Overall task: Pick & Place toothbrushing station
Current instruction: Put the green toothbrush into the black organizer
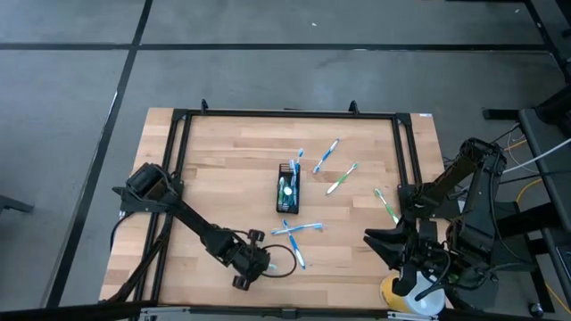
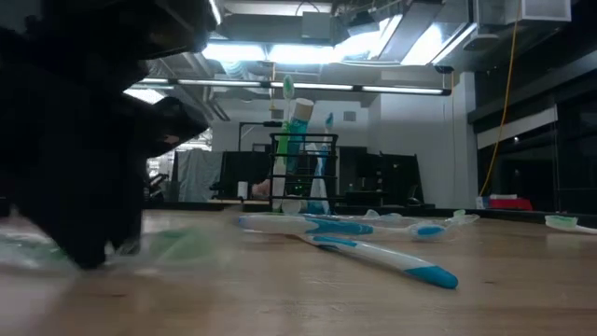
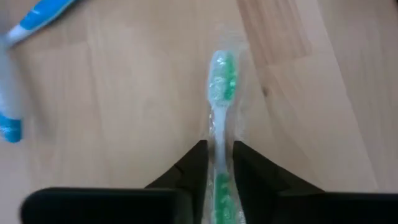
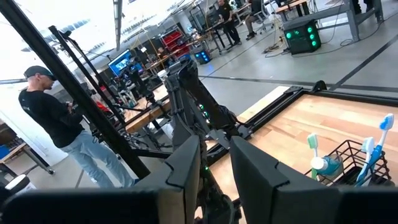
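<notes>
Left wrist view showed the left gripper [image 3: 217, 163] low on the table [image 1: 223, 169], fingers narrowly apart either side of a green toothbrush's [image 3: 220, 93] handle, not clearly clamping it; I judged it was lined up for a pick. The black mesh holder [image 1: 287, 189] stood mid-table with brushes upright inside, blue toothbrushes [image 1: 297, 230] lying between it and the gripper. Open board lay left of the holder. The right gripper [image 4: 214, 165] waited at the near right edge, fingers slightly apart.
</notes>
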`<state>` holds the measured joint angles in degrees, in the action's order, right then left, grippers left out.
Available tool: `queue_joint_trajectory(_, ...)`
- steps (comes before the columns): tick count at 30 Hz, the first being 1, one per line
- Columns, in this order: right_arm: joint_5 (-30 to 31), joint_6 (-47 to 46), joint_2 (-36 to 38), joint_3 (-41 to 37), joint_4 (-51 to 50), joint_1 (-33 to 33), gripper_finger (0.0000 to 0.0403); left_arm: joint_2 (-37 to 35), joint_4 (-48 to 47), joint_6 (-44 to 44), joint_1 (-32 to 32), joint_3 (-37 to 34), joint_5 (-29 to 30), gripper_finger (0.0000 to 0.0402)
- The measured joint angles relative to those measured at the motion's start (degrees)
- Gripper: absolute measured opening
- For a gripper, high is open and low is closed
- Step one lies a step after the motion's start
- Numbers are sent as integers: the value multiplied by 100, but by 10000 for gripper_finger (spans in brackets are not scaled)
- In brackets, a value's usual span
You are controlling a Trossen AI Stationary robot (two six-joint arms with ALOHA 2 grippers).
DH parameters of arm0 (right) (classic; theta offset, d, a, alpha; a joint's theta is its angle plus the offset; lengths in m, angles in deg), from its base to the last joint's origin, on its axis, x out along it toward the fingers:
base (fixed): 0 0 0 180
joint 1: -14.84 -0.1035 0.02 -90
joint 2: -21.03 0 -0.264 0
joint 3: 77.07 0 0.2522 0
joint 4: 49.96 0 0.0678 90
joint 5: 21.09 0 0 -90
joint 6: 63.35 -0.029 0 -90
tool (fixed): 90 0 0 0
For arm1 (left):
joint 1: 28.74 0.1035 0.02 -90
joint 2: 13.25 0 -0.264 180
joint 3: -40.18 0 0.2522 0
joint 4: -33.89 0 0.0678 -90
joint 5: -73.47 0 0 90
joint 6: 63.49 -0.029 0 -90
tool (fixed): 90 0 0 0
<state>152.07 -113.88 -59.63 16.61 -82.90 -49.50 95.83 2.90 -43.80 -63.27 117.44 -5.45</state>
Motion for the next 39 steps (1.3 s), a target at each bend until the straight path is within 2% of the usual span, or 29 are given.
queue_joint_trajectory(7, 8, 108, 0, -2, -9, 0, 96, -103, 67, -83, 129, 12, -99, 127)
queue_joint_trajectory(14, 43, 103, 0, -1, -9, 0, 96, -105, 320, -195, 191, 18, -217, 133)
queue_joint_trajectory(28, 43, 84, 0, 0, -7, -16, 96, 180, 571, -196, 355, 36, -475, 99)
queue_joint_trajectory(31, 43, 84, -2, -2, -7, -28, 96, 184, 537, -192, 368, 42, -459, 74)
queue_joint_trajectory(35, 43, 109, 0, 0, -7, -26, 96, 184, 521, 3, 412, 42, -503, 16)
queue_joint_trajectory(39, 41, 150, 2, -2, -7, -28, 96, 168, 519, 193, 443, 42, -522, 8)
